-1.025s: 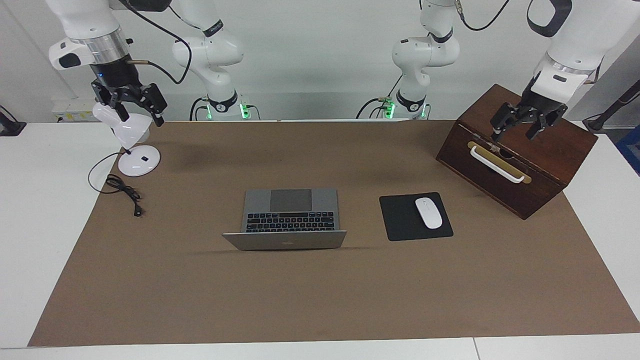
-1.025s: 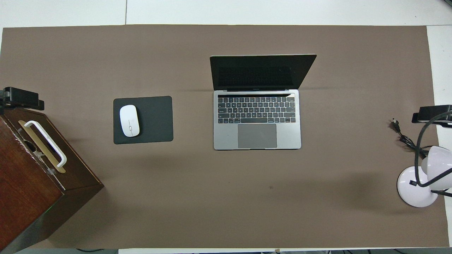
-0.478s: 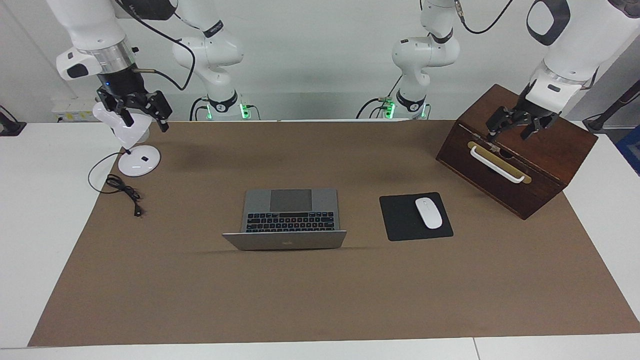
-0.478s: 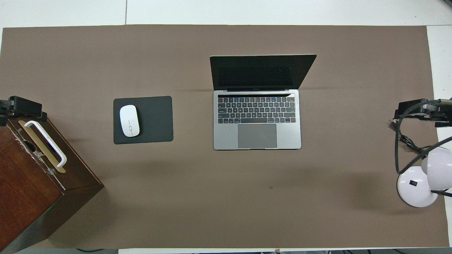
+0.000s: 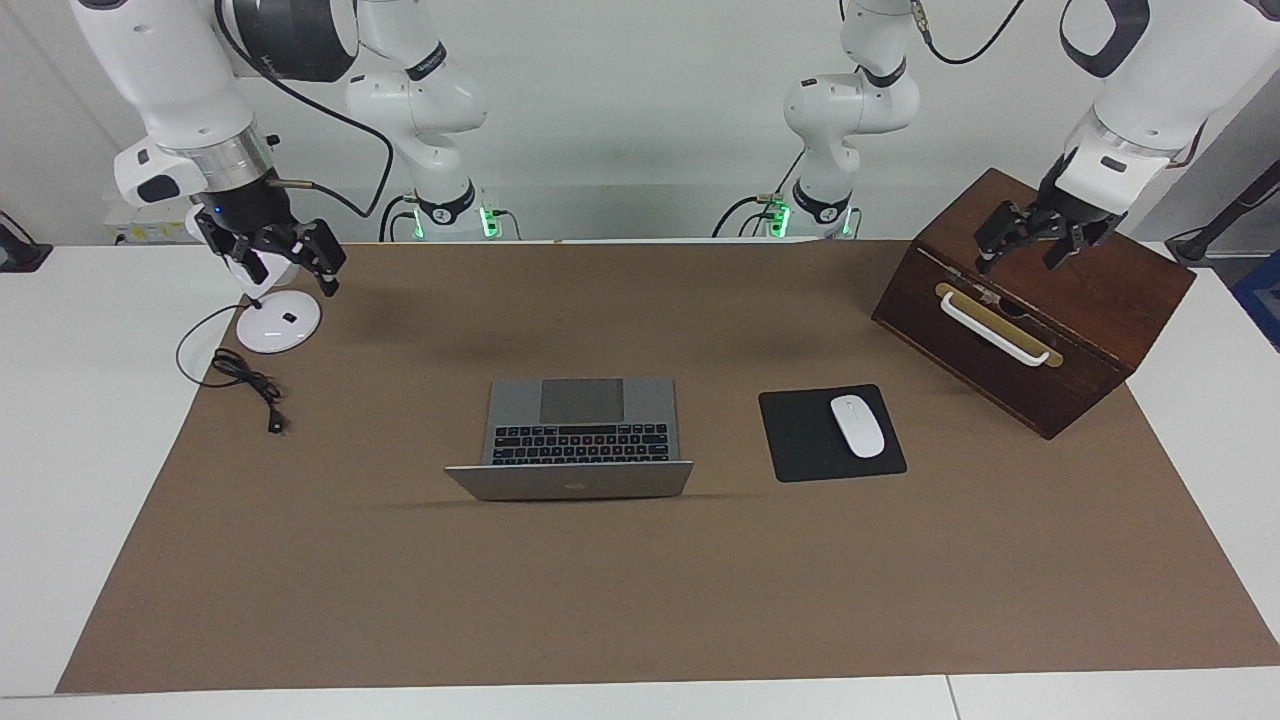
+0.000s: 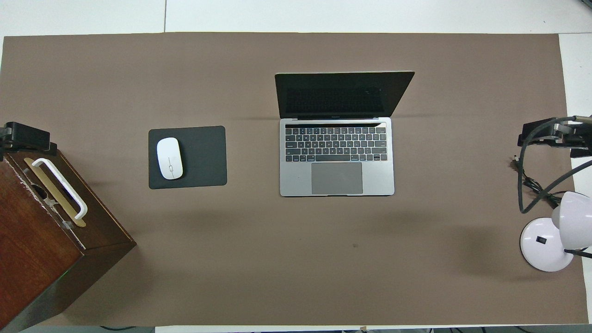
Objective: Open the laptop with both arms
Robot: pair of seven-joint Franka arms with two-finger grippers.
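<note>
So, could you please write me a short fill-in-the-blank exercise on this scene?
1. The laptop's lid is ____.
2. The white mouse lies on a black ____.
3. The left gripper hangs over the wooden ____.
4. The right gripper hangs beside the white ____.

Missing words: open; pad; box; lamp
</note>
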